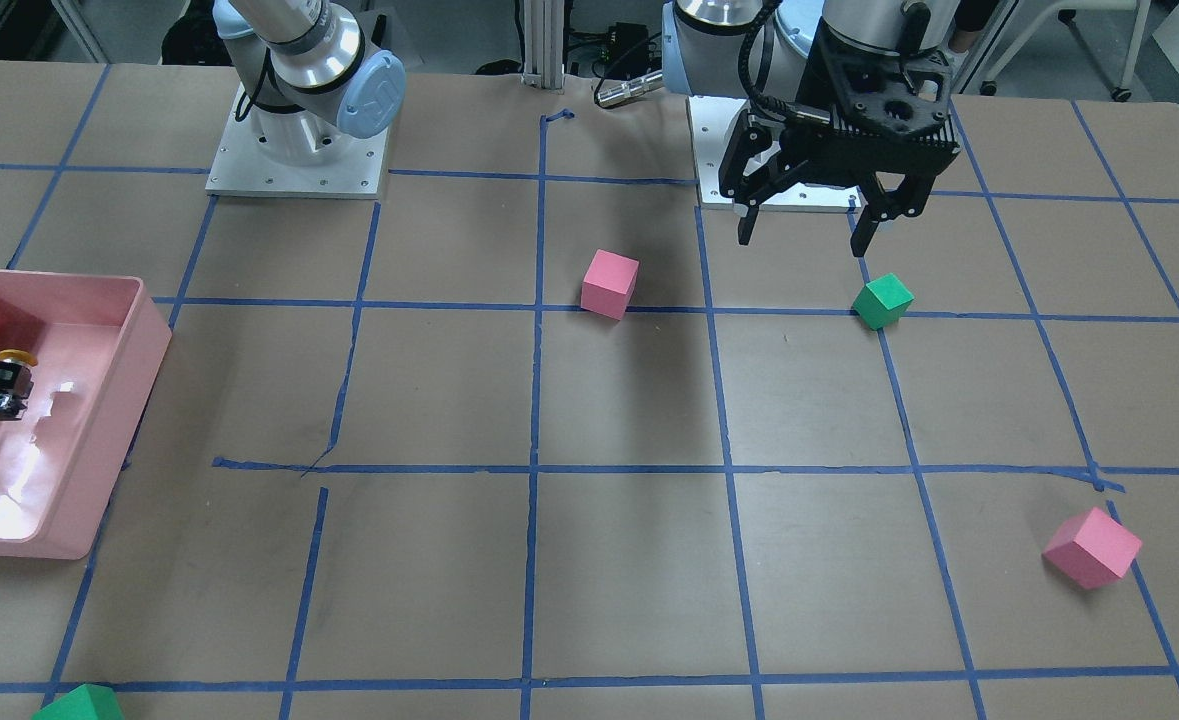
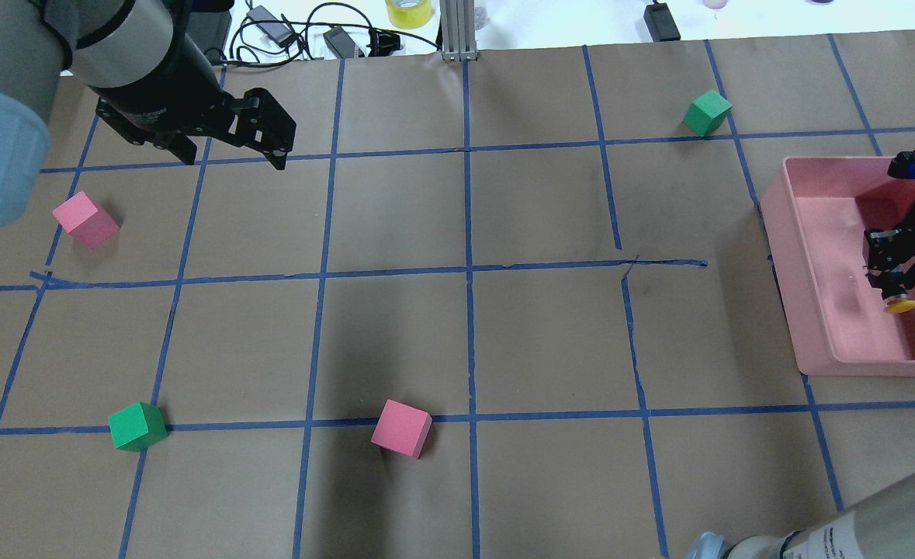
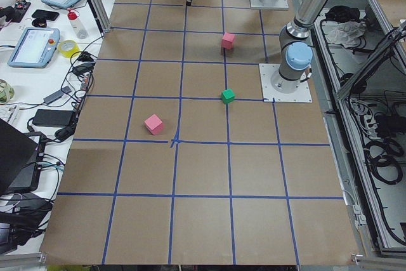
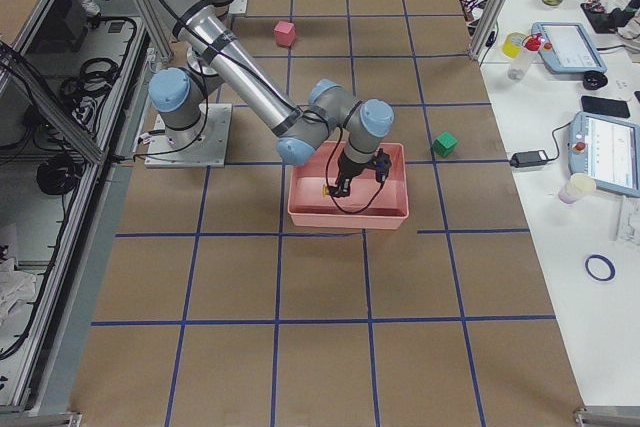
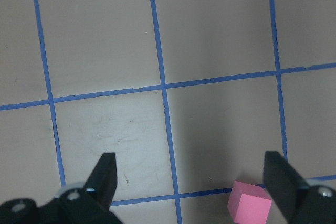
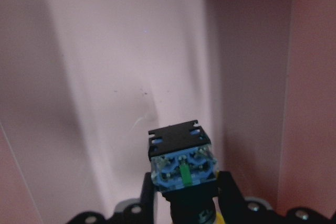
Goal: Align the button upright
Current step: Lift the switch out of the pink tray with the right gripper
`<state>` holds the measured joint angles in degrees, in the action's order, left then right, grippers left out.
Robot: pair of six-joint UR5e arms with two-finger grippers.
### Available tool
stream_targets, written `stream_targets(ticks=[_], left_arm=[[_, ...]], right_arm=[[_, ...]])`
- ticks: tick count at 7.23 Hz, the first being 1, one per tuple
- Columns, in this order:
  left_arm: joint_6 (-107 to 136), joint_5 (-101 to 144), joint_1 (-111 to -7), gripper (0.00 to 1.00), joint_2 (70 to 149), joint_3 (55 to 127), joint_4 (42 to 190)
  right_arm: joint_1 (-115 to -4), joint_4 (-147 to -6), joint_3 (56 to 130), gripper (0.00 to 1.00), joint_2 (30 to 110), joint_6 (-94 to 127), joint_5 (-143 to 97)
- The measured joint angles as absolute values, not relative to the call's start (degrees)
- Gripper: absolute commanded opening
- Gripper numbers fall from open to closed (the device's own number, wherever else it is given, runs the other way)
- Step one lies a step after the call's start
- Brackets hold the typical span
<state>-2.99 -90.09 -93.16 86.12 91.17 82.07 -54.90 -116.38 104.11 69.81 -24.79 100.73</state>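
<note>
My right gripper (image 2: 897,289) is shut on the button (image 1: 7,382) inside the pink bin (image 2: 802,256). It grips the black body. The yellow cap (image 2: 900,305) points toward the robot's side. The contact block (image 6: 181,163) sticks out past the fingers in the right wrist view, with the bin floor behind it. I cannot tell whether the button touches the floor. My left gripper (image 1: 805,238) is open and empty, held high above the table. The left wrist view shows its two fingers (image 5: 107,169) spread wide over the taped paper, with a pink cube near the right finger.
Two pink cubes (image 1: 610,284) (image 1: 1092,547) and two green cubes (image 1: 882,300) (image 1: 79,705) lie scattered on the brown paper with its blue tape grid. The bin's walls (image 1: 99,430) surround the right gripper. Cables and devices lie beyond the table's far edge.
</note>
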Motion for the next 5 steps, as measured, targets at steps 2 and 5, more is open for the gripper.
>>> stream_targets(ticks=[2, 5], left_arm=[[-3.0, -90.1, -93.2, 1.00, 85.7, 92.0, 82.0], [-3.0, -90.2, -93.2, 1.00, 85.6, 92.3, 81.9]], right_arm=[[-55.3, -113.6, 103.2, 0.00, 71.9, -24.8, 100.6], [-57.3, -104.9, 96.1, 0.00, 72.9, -24.7, 100.5]])
